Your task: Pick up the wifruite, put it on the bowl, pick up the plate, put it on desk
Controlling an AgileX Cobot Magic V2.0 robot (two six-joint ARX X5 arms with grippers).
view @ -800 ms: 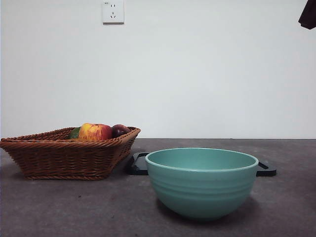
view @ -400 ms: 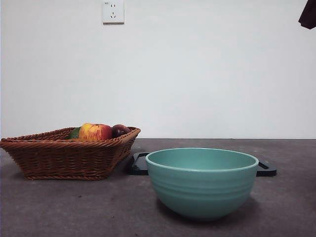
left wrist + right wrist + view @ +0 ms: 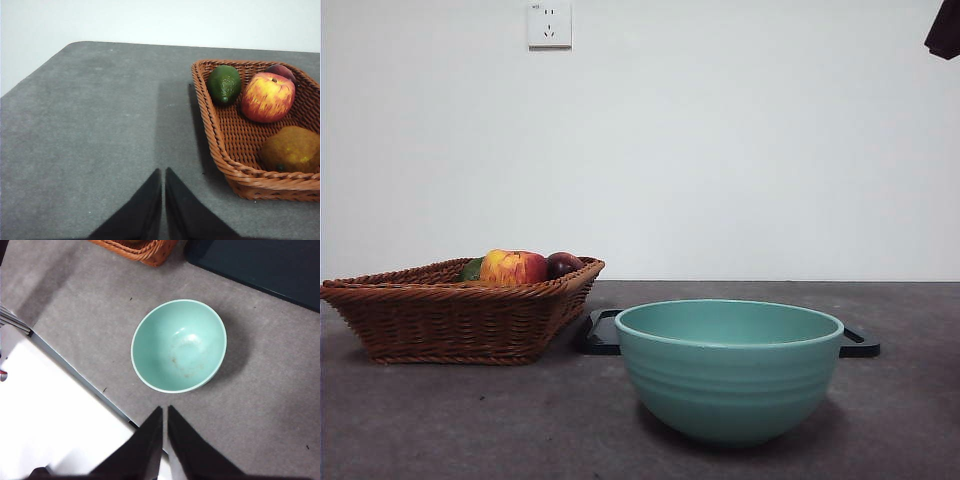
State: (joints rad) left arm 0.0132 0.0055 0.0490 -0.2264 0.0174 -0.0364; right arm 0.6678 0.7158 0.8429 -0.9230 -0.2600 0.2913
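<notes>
The wifruite [image 3: 291, 149], brown and fuzzy, lies in the near corner of a wicker basket [image 3: 215, 125]; in the front view the basket wall hides it. The empty mint-teal bowl [image 3: 728, 368] [image 3: 178, 345] stands on the desk [image 3: 460, 420]. Behind the bowl lies the plate [image 3: 600, 333] [image 3: 260, 265], a flat dark tray. My left gripper [image 3: 163, 172] hovers shut above bare desk beside the basket. My right gripper [image 3: 164, 410] hangs shut high over the desk's edge, near the bowl. Neither gripper holds anything.
The basket [image 3: 460, 315] also holds a red-yellow apple [image 3: 267, 96], a green avocado [image 3: 224, 84] and a dark purple fruit [image 3: 281, 70]. A black arm tip [image 3: 945, 30] shows at the front view's top right corner. A wall socket [image 3: 549, 24] sits on the white wall.
</notes>
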